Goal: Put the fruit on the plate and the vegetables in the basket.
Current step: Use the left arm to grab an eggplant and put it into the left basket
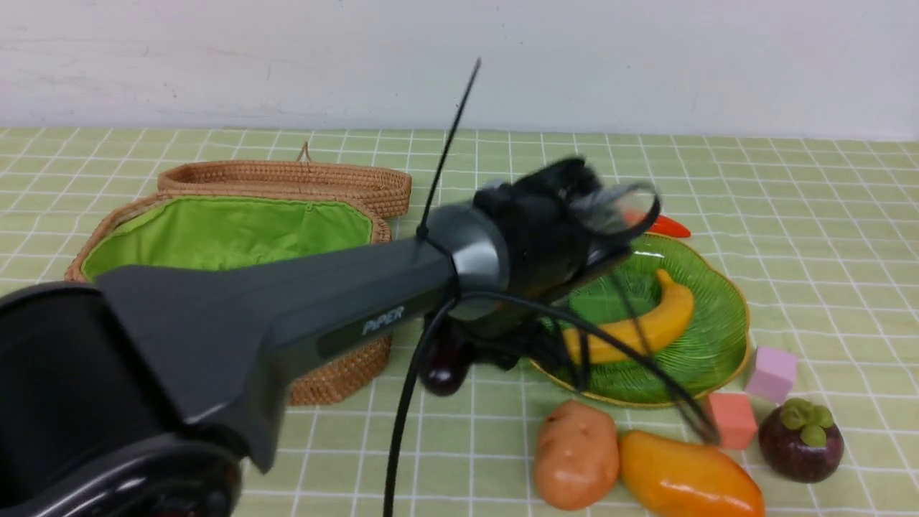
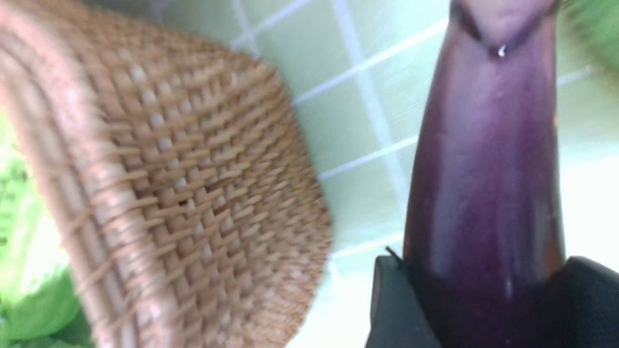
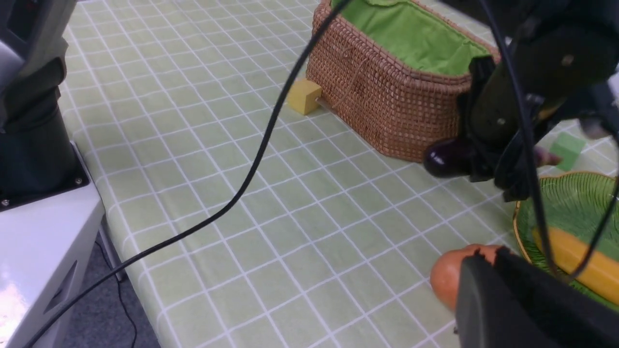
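Observation:
My left gripper is shut on the dark purple eggplant. It holds the eggplant just above the cloth, between the wicker basket and the green plate. The banana lies on the plate. In front of the plate lie the brown potato, the mango and the mangosteen. A carrot tip shows behind the plate. My right gripper is shut and empty, held high off to the side.
The basket's lid lies open behind it. A lilac cube and a salmon cube sit right of the plate. A yellow cube rests against the basket and a green cube lies beyond the plate. A black cable crosses the cloth.

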